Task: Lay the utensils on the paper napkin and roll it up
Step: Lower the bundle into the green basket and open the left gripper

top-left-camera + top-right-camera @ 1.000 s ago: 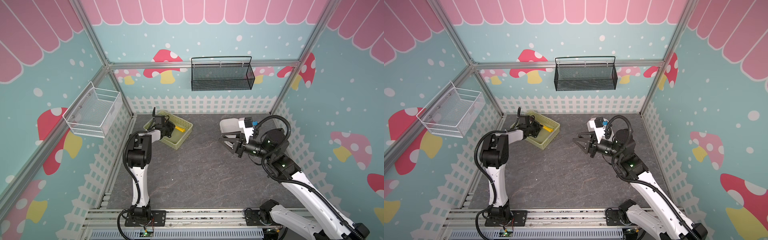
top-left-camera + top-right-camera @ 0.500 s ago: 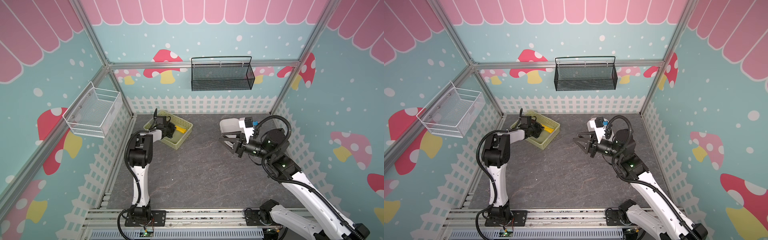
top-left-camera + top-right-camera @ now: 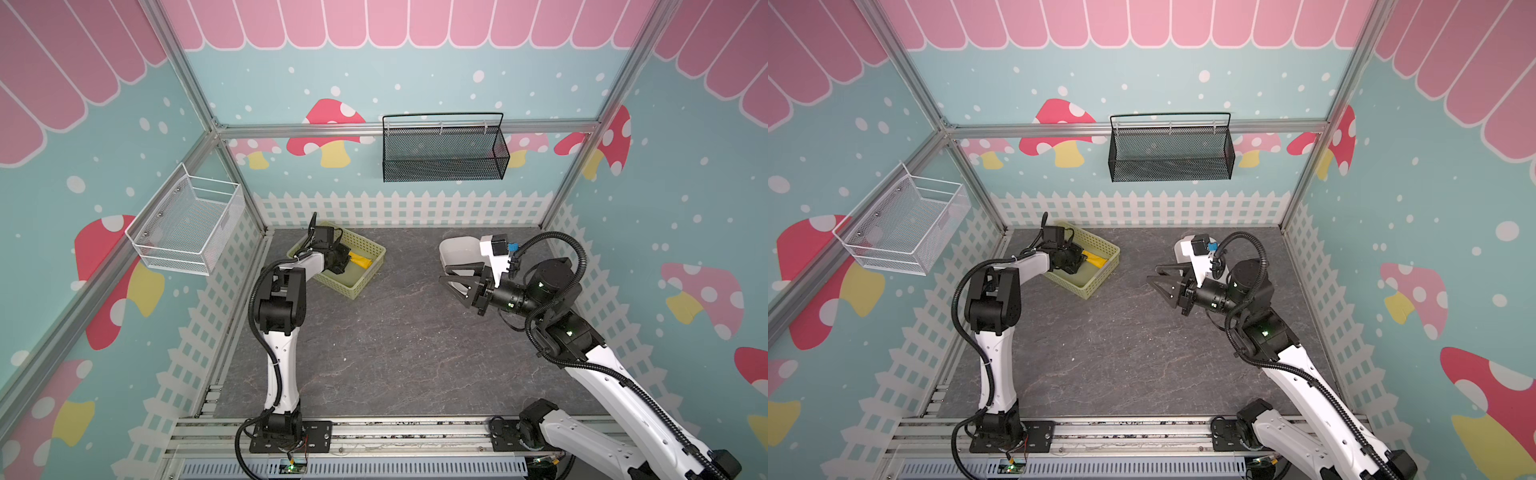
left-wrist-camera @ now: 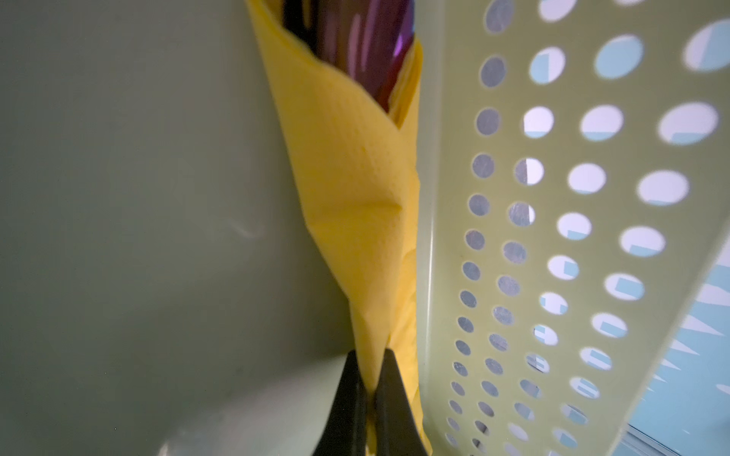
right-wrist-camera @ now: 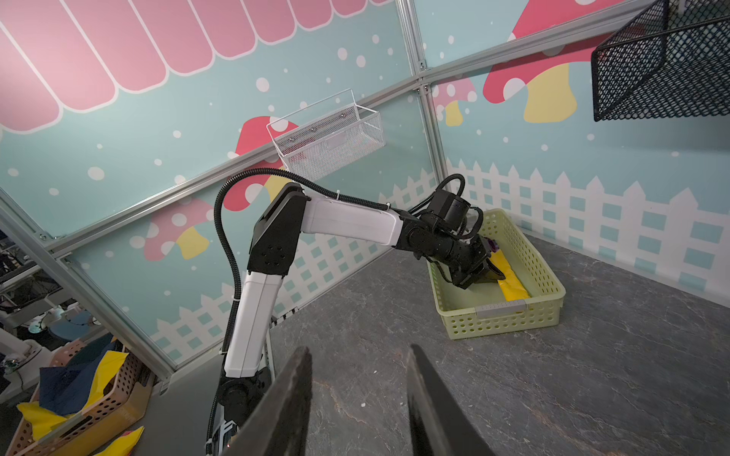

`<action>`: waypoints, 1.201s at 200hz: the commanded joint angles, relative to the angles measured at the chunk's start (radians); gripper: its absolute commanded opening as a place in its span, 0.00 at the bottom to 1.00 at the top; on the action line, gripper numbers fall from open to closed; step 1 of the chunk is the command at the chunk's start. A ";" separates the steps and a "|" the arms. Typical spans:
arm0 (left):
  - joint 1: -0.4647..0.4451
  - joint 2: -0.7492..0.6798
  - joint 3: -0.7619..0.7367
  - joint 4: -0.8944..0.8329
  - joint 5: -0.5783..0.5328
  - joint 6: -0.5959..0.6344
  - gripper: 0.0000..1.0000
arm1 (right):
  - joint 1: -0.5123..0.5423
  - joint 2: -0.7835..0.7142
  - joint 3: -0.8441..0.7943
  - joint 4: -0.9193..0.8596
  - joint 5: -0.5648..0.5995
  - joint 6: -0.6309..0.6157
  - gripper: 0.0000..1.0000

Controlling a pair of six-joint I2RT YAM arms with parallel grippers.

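Note:
The paper napkin (image 4: pixel 355 177) is a bright yellow roll lying inside the pale green perforated basket (image 3: pixel 368 276), along one of its side walls (image 4: pixel 553 237). Purple utensils (image 4: pixel 363 35) show at the roll's open far end; the fork is hidden. My left gripper (image 4: pixel 371 355) reaches into the basket and is shut on the near end of the napkin (image 3: pixel 360 261). Both top views show this: left gripper (image 3: pixel 1080 259), napkin (image 3: pixel 1096 260). My right gripper (image 3: pixel 443 276) hovers open and empty over the dark table at the right, pointing toward the basket (image 5: pixel 501 319).
A black mesh basket (image 3: pixel 442 153) hangs on the back wall and a white wire basket (image 3: pixel 187 226) on the left wall. A white picket-fence border (image 3: pixel 395 208) edges the table. Outside the cell stands a crate with yellow and blue napkins (image 5: pixel 79 391).
My left gripper has shifted slightly deeper into the basket, still closed on the napkin roll. The right arm has not moved.

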 commanded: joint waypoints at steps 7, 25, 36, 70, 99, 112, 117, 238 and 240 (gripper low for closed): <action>-0.005 0.034 0.032 -0.139 -0.054 0.011 0.07 | -0.005 -0.013 -0.005 0.010 0.001 -0.011 0.42; -0.006 0.031 0.044 -0.162 -0.058 0.007 0.09 | -0.005 -0.016 -0.003 0.011 0.002 -0.010 0.42; -0.005 0.031 0.051 -0.176 -0.059 0.003 0.11 | -0.005 -0.018 -0.003 0.011 0.003 -0.011 0.42; -0.008 0.024 0.070 -0.212 -0.064 0.002 0.16 | -0.004 -0.019 -0.005 0.011 0.003 -0.007 0.42; -0.008 0.010 0.081 -0.239 -0.080 0.001 0.19 | -0.005 -0.025 -0.002 0.011 0.008 -0.002 0.42; -0.008 0.011 0.096 -0.264 -0.081 -0.009 0.22 | -0.005 -0.028 0.000 0.011 0.009 -0.001 0.42; -0.008 0.011 0.104 -0.275 -0.082 -0.013 0.22 | -0.005 -0.028 0.000 0.010 0.010 -0.001 0.42; -0.018 -0.039 0.223 -0.415 -0.135 0.044 0.47 | -0.005 -0.033 0.004 0.008 0.016 0.009 0.42; -0.019 -0.042 0.226 -0.418 -0.135 0.048 0.47 | -0.005 -0.033 0.005 0.007 0.017 0.009 0.42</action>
